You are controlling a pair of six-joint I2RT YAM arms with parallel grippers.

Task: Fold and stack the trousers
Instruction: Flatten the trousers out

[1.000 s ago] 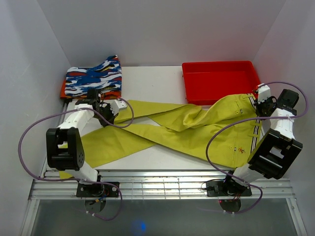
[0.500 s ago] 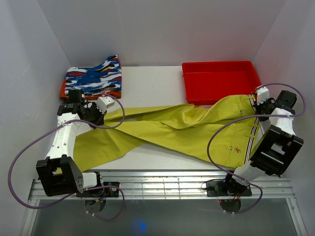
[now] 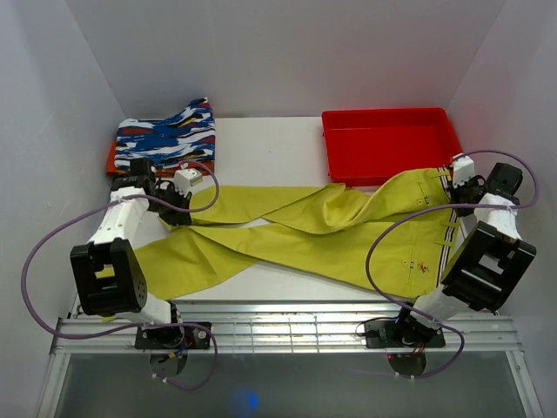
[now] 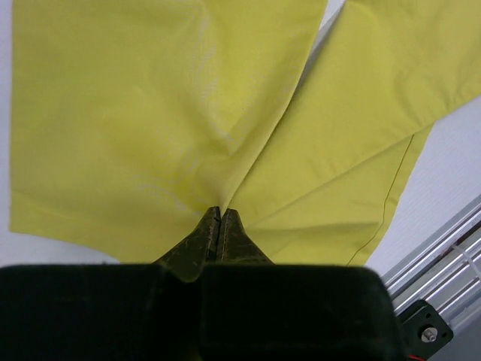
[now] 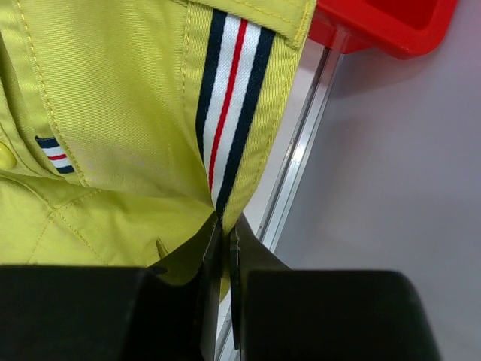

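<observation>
The yellow-green trousers [image 3: 331,228] lie stretched across the table, legs crossing toward the left, waist at the right. My left gripper [image 3: 184,195] is shut on the cloth of the upper leg near its end; in the left wrist view the fabric [image 4: 150,113] puckers into the closed tips [image 4: 220,213]. My right gripper [image 3: 453,178] is shut on the waist edge at the dark-and-white striped band [image 5: 229,98], which runs straight into its tips [image 5: 224,222].
A folded blue, white, black and orange patterned garment [image 3: 167,137] lies at the back left, just behind my left arm. A red tray [image 3: 389,142] stands at the back right, touching the waistband. The table's metal rail [image 3: 287,324] runs along the front.
My left arm pulled its trouser leg leftward, then eased back a little to the right; the legs now lie straighter. The right gripper shifted slightly, still holding the waist.
</observation>
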